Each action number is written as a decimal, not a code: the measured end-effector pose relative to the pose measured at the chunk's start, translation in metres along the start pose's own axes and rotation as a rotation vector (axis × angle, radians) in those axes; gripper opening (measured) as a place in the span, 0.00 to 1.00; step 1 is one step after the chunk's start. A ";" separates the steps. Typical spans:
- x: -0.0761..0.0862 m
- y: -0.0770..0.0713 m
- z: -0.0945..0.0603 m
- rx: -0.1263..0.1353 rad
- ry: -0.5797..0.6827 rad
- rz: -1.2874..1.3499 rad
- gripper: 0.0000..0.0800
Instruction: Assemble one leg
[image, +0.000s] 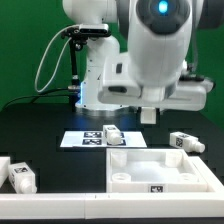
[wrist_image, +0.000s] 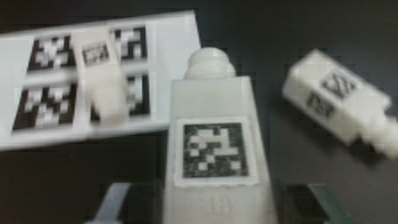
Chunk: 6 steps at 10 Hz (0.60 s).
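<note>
- We saw the gripper (wrist_image: 214, 198) closed on a leg. Its two fingers (wrist_image: 125, 205) stood one on each side of the leg (wrist_image: 215, 130), and it had hold of the leg.
- The leg lay lengthwise between the fingers in the wrist view, tag face up and rounded tip pointing away from the gripper.
- We could make out that leg in the exterior view, as a small white block just below the arm's hand (image: 150, 112). The hand hung low over the black table (image: 40, 150), behind the white panel (image: 165, 170).
- The marker board (wrist_image: 54, 85) lay flat just beside the leg. One corner of the board ran in behind the leg's tip.
- A second leg (wrist_image: 107, 90) lay on the marker board. The exterior view showed it too (image: 113, 132), on the board's end toward that view's right.
- A third leg (wrist_image: 338, 95) lay on the bare table on the other side of the gripper, apart from the leg and angled. In the exterior view it sat (image: 185, 142) toward the right, near the white panel's far corner.
- A fourth leg (image: 20, 176) sat near the exterior view's left edge, well apart from the rest.
- The wrist view was soft, but the leg was held up off the table.
</note>
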<state>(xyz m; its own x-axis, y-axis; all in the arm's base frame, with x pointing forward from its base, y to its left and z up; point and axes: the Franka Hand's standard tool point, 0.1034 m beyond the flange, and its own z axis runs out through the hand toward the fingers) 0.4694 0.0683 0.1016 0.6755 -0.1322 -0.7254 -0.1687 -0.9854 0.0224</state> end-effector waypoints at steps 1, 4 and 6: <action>0.002 -0.005 -0.005 -0.006 0.103 -0.012 0.36; 0.008 -0.011 -0.010 0.017 0.302 -0.026 0.36; 0.009 -0.022 -0.043 0.035 0.450 -0.060 0.36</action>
<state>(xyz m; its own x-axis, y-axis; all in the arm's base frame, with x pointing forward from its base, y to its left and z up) 0.5101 0.0839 0.1238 0.9283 -0.1164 -0.3532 -0.1391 -0.9895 -0.0394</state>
